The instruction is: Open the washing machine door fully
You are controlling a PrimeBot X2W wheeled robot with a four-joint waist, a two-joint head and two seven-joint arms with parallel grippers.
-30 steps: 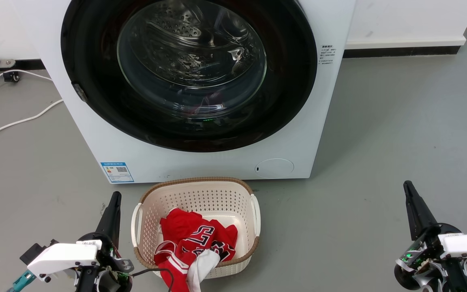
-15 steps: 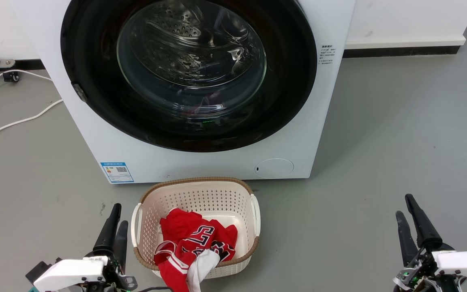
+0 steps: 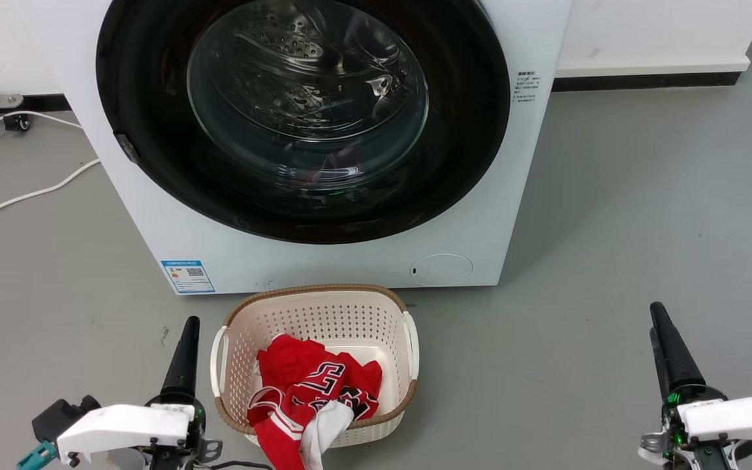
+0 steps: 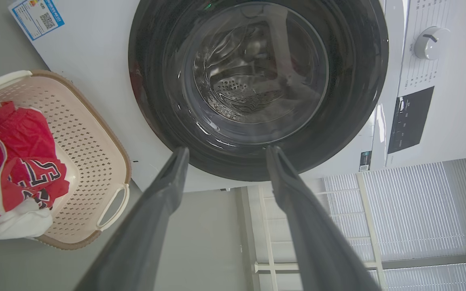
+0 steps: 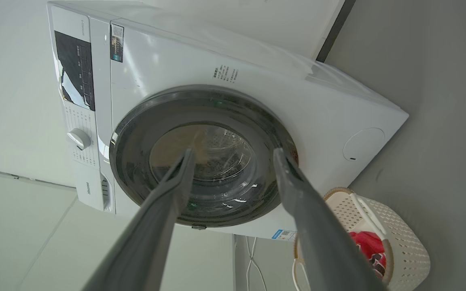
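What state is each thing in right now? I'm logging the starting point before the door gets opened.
washing machine door: shut.
round flap: closed.
laundry basket: upright, holding a red jersey.
left gripper: open, empty.
right gripper: open, empty.

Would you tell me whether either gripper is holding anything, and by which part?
Nothing is held: the left gripper and right gripper are open and empty, clear of the washing machine door.
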